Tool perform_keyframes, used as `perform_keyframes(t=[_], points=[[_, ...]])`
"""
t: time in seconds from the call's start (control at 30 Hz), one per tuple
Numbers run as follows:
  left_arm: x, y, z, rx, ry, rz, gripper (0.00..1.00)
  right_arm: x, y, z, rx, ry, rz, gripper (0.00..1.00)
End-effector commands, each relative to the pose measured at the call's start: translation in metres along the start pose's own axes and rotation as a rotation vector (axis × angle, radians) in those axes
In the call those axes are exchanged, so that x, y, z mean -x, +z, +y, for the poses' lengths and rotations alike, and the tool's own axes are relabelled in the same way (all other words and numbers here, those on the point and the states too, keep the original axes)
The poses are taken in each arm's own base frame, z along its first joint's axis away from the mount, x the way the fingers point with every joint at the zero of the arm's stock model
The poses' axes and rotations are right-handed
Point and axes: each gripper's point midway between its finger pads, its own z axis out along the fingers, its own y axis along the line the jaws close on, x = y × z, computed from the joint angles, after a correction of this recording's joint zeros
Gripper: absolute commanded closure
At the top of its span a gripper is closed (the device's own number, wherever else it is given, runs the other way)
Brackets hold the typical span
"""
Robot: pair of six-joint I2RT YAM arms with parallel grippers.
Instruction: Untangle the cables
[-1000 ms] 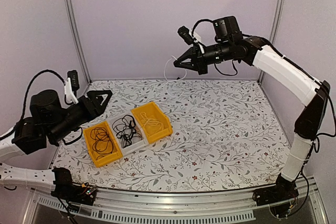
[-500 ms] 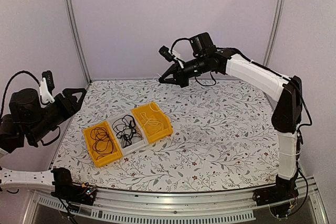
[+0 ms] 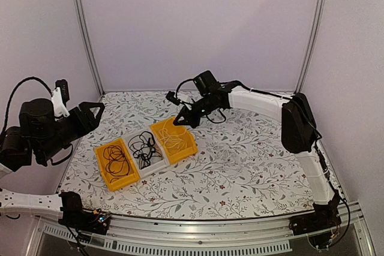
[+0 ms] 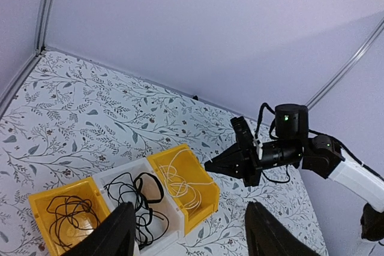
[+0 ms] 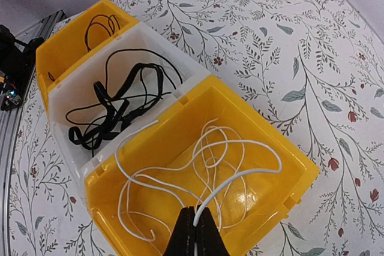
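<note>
Lowered to yellow bin (image 5: 289, 179): R gripper (image 5: 193, 213), pinched shut on cream cable (image 5: 235, 175); L gripper (image 3: 96, 115) held open, empty.

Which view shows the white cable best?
The right wrist view: the white cable is close and sharp, looped in a yellow bin, pinched by the right gripper. The top and left wrist views show it small.

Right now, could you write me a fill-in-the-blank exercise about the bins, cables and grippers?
The colour of the bin holding the pale cable is ___.
The colour of the middle bin is ___.
The right gripper is ___ on the pale cable.
The left gripper holds ___.
Missing words: yellow, white, shut, nothing.
</note>
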Motion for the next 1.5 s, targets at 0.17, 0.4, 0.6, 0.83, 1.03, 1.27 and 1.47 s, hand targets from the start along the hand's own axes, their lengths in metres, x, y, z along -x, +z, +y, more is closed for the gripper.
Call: perform_keyframes(t=[0.17, 0.4, 0.6, 0.83, 1.03, 1.27, 1.47], points=[[0.004, 0.000, -0.006, -0.012, 0.030, -0.015, 0.34, -0.039, 0.043, -0.013, -0.097, -0.092, 0.118, 1.00], [0.002, 0.002, -0.008, -0.022, 0.032, -0.020, 0.33, -0.052, 0.064, 0.001, -0.148, -0.162, 0.198, 1.00], [0.004, 0.003, -0.009, -0.024, 0.035, -0.032, 0.33, -0.035, 0.039, -0.003, -0.259, -0.198, 0.220, 0.99], [0.005, 0.009, -0.019, -0.037, 0.078, -0.054, 0.30, -0.036, 0.003, 0.005, -0.297, -0.194, 0.297, 0.71], [0.004, 0.021, -0.036, -0.044, 0.165, -0.059, 0.24, -0.022, -0.039, 0.021, -0.323, -0.208, 0.287, 0.65], [-0.015, 0.051, -0.057, -0.026, 0.310, -0.009, 0.17, -0.035, -0.104, 0.023, -0.323, -0.147, 0.285, 0.62], [-0.049, 0.089, -0.077, -0.052, 0.369, 0.130, 0.17, -0.095, -0.143, 0.021, -0.282, -0.034, 0.333, 0.63]])
